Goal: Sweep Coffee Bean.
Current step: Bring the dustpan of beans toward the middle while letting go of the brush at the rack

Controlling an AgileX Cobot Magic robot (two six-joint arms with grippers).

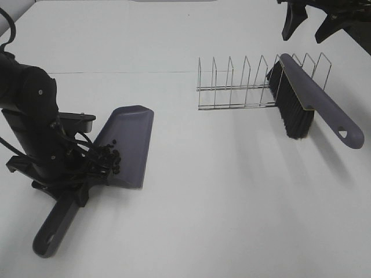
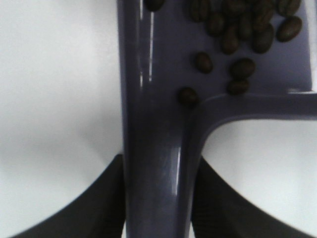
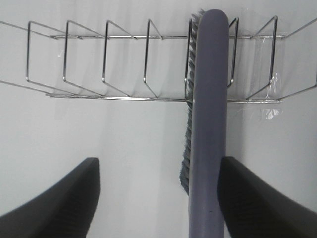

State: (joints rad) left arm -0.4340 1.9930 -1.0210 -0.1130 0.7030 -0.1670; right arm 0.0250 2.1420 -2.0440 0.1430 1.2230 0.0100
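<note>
Lower left, left gripper clamps the dustpan handle, keeping coffee beans in; upper right, right gripper gapes above the racked brush.

high camera overlooking table, wrist cameras close, facing down

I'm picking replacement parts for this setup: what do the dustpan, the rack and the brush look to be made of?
The dustpan looks like moulded plastic, grey-purple and glossy, with streaky light reflections along its handle. The rack seems to be thin metal wire, shiny and silvery, bent into loops. The brush has a matching smooth plastic-looking back and handle with dense black bristles, probably synthetic, though that cannot be confirmed.
</note>
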